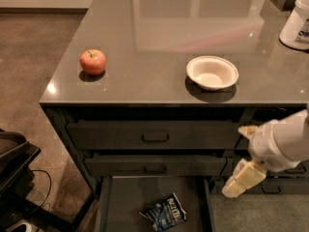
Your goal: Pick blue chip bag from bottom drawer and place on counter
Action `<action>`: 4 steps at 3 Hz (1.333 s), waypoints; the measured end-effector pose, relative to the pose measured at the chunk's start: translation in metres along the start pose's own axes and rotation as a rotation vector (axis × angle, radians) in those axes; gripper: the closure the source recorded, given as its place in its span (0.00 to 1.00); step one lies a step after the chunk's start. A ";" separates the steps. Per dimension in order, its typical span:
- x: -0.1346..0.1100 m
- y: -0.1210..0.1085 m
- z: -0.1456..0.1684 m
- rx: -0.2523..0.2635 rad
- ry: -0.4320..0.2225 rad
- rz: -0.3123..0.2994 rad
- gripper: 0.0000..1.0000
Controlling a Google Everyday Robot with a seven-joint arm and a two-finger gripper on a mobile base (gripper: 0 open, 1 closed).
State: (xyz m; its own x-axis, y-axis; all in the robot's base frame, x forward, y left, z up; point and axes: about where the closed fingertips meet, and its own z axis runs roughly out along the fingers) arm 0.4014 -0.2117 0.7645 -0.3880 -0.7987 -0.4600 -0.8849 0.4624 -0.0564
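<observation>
Fingers [240,179] look spread apart, one cream tip up by the top drawer front [154,135] and one lower down, nothing between them and touching nothing. The gripper [236,161] hangs in front of the drawer stack at the right, just right of the pulled-out bottom drawer [125,197]. The blue chip bag [164,211] lies flat on that drawer's floor, below-left of the gripper and apart from it. The counter [159,28] above holds an apple [92,62], a white bowl [211,72] and a white container [297,21] at the far right.
</observation>
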 end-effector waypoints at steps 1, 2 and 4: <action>0.002 -0.009 0.011 0.046 -0.016 0.009 0.00; 0.012 0.009 0.032 0.026 -0.068 0.050 0.00; 0.060 0.114 0.184 -0.153 -0.249 0.279 0.00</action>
State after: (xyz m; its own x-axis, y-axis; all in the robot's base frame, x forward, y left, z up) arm 0.3248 -0.1359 0.5676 -0.5611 -0.5244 -0.6404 -0.7899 0.5706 0.2248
